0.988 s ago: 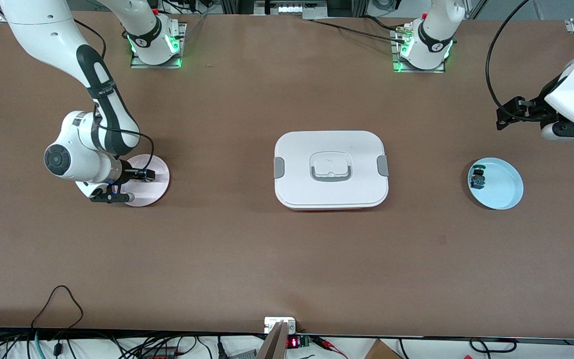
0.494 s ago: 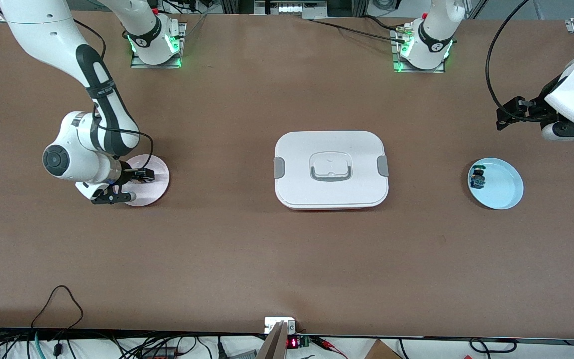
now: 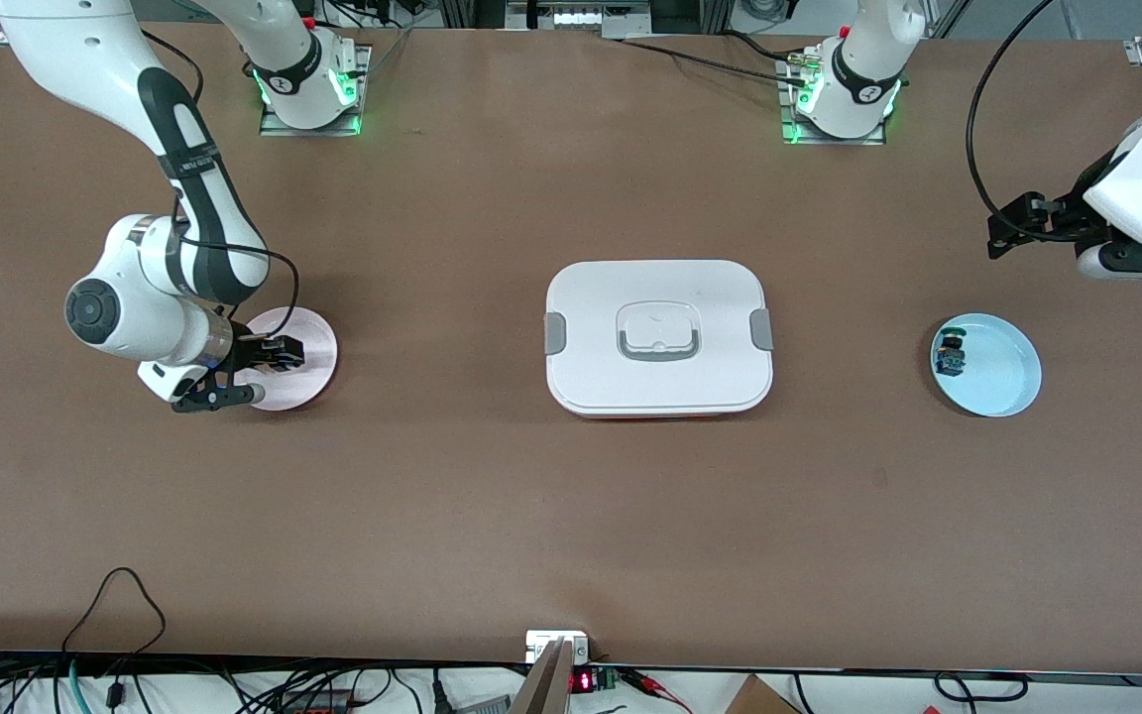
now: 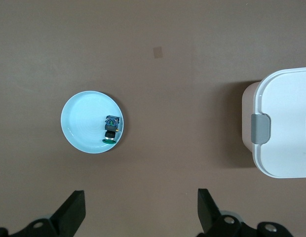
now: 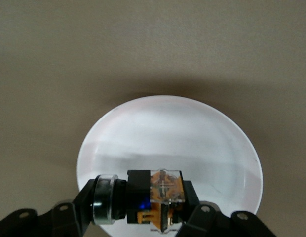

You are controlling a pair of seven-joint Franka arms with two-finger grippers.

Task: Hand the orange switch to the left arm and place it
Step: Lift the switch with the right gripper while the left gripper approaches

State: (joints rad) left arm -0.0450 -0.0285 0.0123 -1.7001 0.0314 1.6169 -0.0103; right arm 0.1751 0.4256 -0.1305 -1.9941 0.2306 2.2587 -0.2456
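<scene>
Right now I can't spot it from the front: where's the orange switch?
The orange switch sits clamped in the right gripper, over the pink plate toward the right arm's end.

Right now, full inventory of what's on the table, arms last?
White rounded-rectangular plastic box: 1, white with grey side latches and a red bottom edge, mid-table between the two plates.
Pale pink round plate: 1, toward the right arm's end.
Light blue round plate: 1, toward the left arm's end.
Small green-capped switch: 1, dark body, lying in the light blue plate.
Small black switch with orange marks: 1, held over the pink plate.
Right gripper: 1, black, shut on that switch over the pink plate.
Left gripper: 1, black, open, waiting above the table near the blue plate.
</scene>
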